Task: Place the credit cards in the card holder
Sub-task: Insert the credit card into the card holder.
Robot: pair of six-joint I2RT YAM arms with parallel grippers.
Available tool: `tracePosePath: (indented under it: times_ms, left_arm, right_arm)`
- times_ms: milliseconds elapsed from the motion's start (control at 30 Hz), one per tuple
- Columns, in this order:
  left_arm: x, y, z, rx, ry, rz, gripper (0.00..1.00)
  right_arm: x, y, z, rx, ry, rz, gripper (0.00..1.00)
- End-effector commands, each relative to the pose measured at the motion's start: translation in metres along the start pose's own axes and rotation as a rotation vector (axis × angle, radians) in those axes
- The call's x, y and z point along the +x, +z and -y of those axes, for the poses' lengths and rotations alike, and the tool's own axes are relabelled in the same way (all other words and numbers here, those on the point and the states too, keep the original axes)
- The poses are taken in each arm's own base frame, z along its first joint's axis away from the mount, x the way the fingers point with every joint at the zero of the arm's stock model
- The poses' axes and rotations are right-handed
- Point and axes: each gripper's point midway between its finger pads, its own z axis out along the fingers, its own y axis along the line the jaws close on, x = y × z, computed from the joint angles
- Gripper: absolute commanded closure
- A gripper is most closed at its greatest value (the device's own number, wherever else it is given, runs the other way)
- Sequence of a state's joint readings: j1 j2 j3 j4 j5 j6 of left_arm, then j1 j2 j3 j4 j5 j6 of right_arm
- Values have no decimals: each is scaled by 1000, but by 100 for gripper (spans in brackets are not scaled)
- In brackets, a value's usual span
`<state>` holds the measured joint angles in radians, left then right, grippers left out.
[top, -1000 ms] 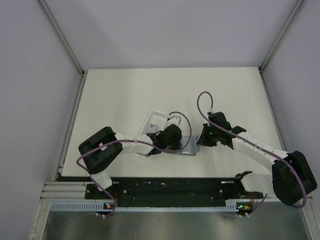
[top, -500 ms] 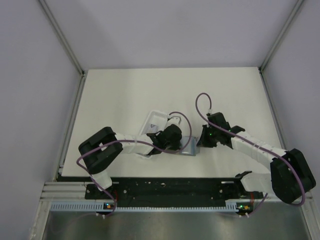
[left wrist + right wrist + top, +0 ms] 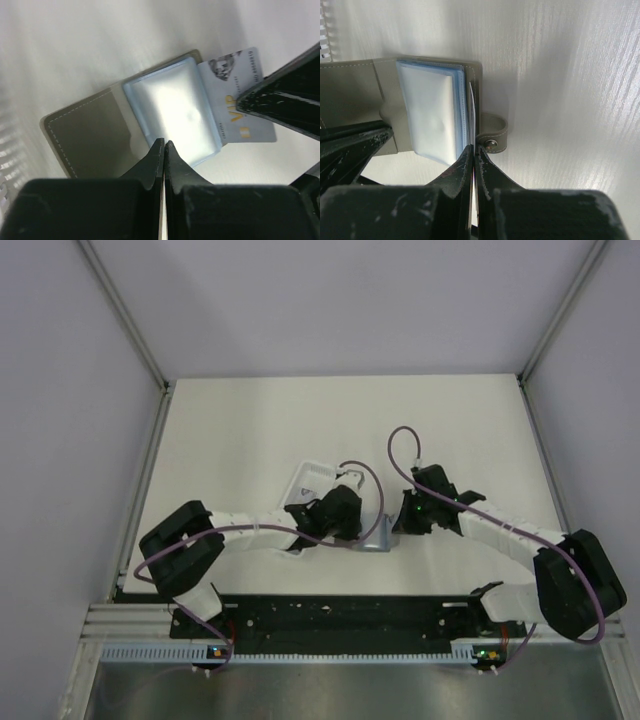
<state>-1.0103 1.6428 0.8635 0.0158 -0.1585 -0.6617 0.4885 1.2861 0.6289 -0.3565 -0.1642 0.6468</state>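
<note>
The card holder (image 3: 376, 536) lies open on the white table between both grippers. The left wrist view shows its grey cover (image 3: 85, 135) and bluish clear pockets (image 3: 175, 107). My left gripper (image 3: 164, 143) is shut and empty, its tips just above the near edge of the pockets. My right gripper (image 3: 474, 148) is shut on a credit card (image 3: 235, 90), pale grey with "VIP" printed on it. The card's edge (image 3: 471, 102) sits against the right side of the pocket stack (image 3: 430, 110), beside the snap strap (image 3: 492, 139). Other cards are hidden.
A long white tray (image 3: 308, 483) lies just behind my left gripper (image 3: 356, 529), partly under the left arm's wrist. My right gripper (image 3: 398, 522) is close to the left one across the wallet. Grey walls enclose the table on three sides.
The right gripper has stayed almost still at the wallet with the card. The left arm's elbow has swung left and down, while its gripper stays at the wallet.
</note>
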Motion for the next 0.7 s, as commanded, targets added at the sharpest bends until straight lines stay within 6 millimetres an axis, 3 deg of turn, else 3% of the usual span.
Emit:
tracePosePath:
  times_ms: [0, 167, 300, 667]
  left_arm:
    - [-25, -13, 48, 171, 61, 67, 100]
    - [-14, 5, 69, 197, 117, 25, 100]
    - [-7, 17, 73, 194, 124, 9, 100]
    - [9, 35, 36, 53, 118, -17, 100]
  right_arm:
    - [4, 8, 17, 63, -5, 0, 100]
    - [4, 9, 16, 55, -1, -2, 100]
    - [5, 9, 17, 56, 0, -3, 100]
    - [7, 10, 22, 74, -2, -3, 100]
